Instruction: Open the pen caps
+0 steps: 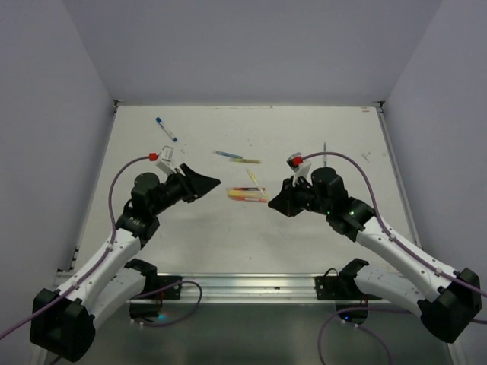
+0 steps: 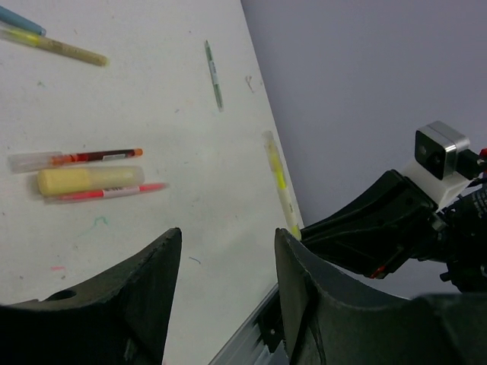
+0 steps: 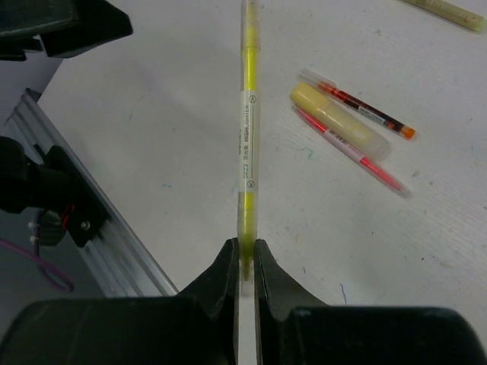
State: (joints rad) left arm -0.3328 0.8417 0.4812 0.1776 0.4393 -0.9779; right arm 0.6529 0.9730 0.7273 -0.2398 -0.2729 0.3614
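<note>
Pen [image 3: 248, 144], yellow, pinched in right end effector [image 3: 243, 255], left end effector [image 2: 227, 251] open and empty.

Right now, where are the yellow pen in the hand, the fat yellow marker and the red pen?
yellow pen [image 3: 246, 144]: right wrist view, its white label.
pale yellow marker [image 3: 340, 122]: right wrist view, middle of body.
red pen [image 3: 365, 111]: right wrist view, middle of barrel.

White-shelled left arm [image 1: 99, 266] and right arm [image 1: 403, 255], black joint housings. Thin purple cable [image 1: 114, 199] runs along each arm, with a small white camera mount with red end [image 1: 162, 157] at each wrist and a silver-grey cube camera [image 2: 440, 152] on the right one. Matte black wedge-shaped left gripper [image 1: 215, 182] and right gripper [image 1: 272, 204], smooth tapered fingers.
</note>
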